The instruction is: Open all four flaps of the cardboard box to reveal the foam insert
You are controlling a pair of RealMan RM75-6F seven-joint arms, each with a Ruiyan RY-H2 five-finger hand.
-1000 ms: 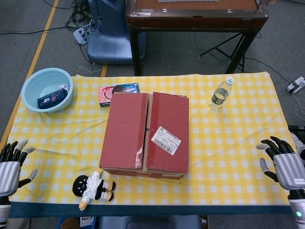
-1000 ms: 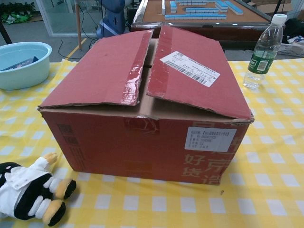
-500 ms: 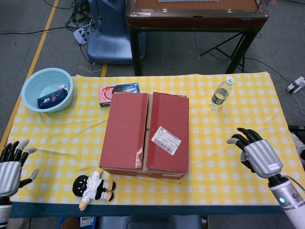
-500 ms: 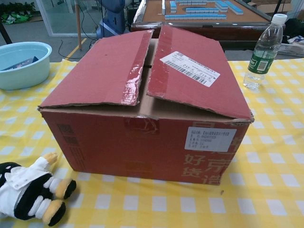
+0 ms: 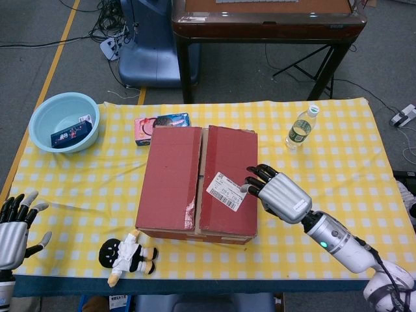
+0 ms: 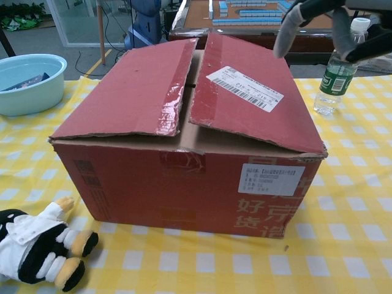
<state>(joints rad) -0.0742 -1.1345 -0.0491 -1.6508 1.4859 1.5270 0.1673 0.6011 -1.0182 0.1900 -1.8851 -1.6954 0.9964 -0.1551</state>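
Since a second ago the right hand point(image 5: 278, 194) has swung in from the tabletop's point(image 5: 325, 162) right edge to hover over the right side of the cardboard box point(image 5: 198, 182); nothing else has moved.

From the head view, its fingers point(image 5: 260, 174) are partly curled and hold nothing, their tips just above the right flap point(image 5: 227, 179) beside the shipping label point(image 5: 226, 190). Whether they touch the cardboard is hard to tell. The left hand point(image 5: 14, 222) waits at the near left corner, fingers apart, well clear of the box (a small doll point(image 5: 127, 255) lies between them).

From the chest view, only fingertips point(image 6: 286, 29) show at the top right, above the flap's far edge. Both top flaps lie nearly shut, with a narrow gap along the seam. No flap is open and no foam shows, so the whole task remains.
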